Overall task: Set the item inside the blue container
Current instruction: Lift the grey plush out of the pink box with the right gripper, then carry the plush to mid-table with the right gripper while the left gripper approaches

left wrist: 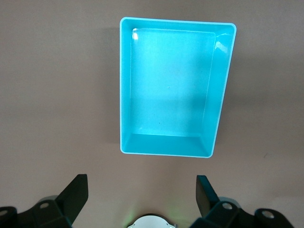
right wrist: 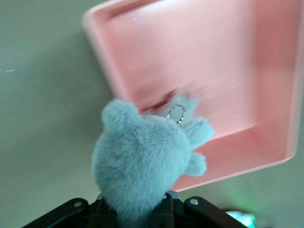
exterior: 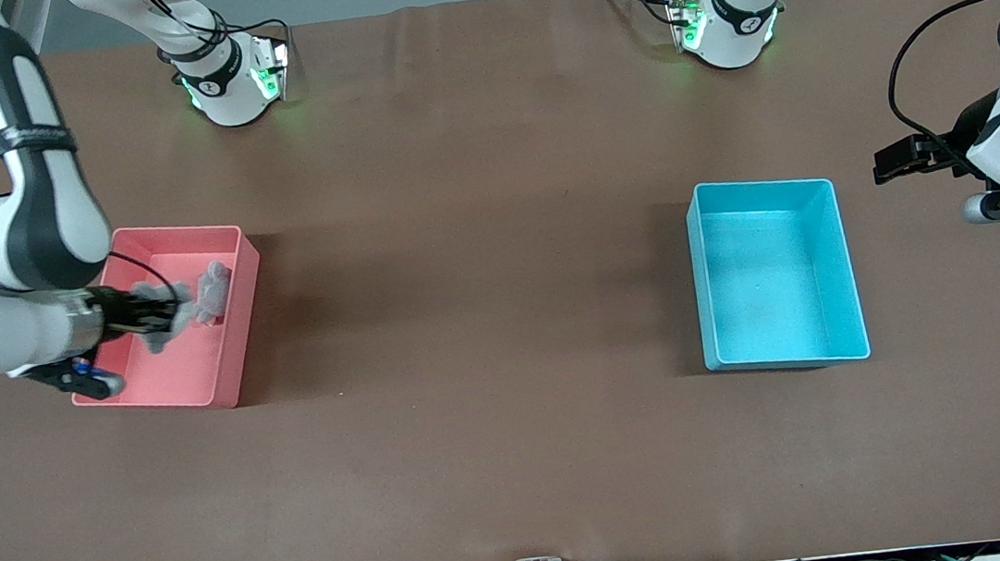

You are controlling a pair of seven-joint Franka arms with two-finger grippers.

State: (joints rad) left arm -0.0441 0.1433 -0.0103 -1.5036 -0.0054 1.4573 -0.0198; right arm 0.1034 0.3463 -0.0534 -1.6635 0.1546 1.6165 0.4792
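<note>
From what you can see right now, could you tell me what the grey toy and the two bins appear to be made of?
The grey toy, held in the right gripper, looks like soft plush: fuzzy pile, with a small metal ring. The pink bin and blue container look like moulded plastic, judging by their smooth, faintly glossy walls and rounded corners.

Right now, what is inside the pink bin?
Another grey plush toy shows on the pink bin floor. The grey plush keychain toy is over it, clamped in the right gripper; floor under the arm is hidden.
</note>
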